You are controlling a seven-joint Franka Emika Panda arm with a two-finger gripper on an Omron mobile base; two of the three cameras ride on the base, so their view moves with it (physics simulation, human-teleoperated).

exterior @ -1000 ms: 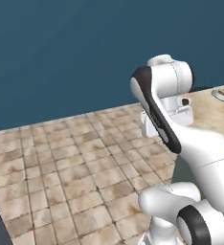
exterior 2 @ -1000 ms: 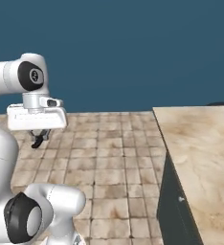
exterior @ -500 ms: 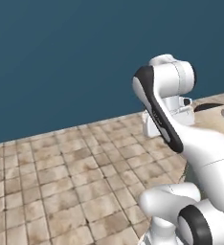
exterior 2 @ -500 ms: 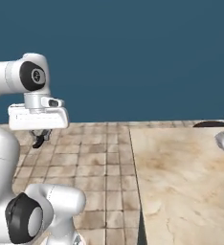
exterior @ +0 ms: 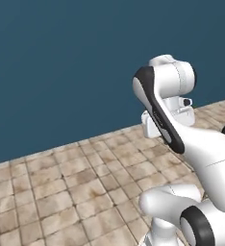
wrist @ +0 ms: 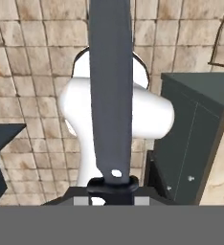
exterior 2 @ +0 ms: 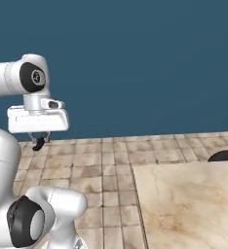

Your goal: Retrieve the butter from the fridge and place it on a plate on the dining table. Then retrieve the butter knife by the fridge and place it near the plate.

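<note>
The butter knife (wrist: pixel 111 91) is a long dark blade that runs straight up the hand view from between the fingertips, and my gripper (wrist: pixel 112 184) is shut on its handle end. In the right base view the gripper (exterior 2: pixel 38 142) hangs under the white hand at the left, above the tiled floor, with a small dark piece of the knife (exterior 2: pixel 37 144) poking below it. The beige marble top of the dining table (exterior 2: pixel 184 204) fills the lower right of that view. The butter, the plate and the fridge are out of view.
A dark blue wall runs across the back of both base views above a tiled floor (exterior: pixel 61 192). A dark rounded shape (exterior 2: pixel 225 155) lies at the table's far edge. In the hand view the table's dark grey side panel (wrist: pixel 195 134) stands at the right.
The whole picture has shifted in both base views, so the base has moved; the table now sits lower and further left in the right base view. The arm holds the same pose, still gripping the knife.
</note>
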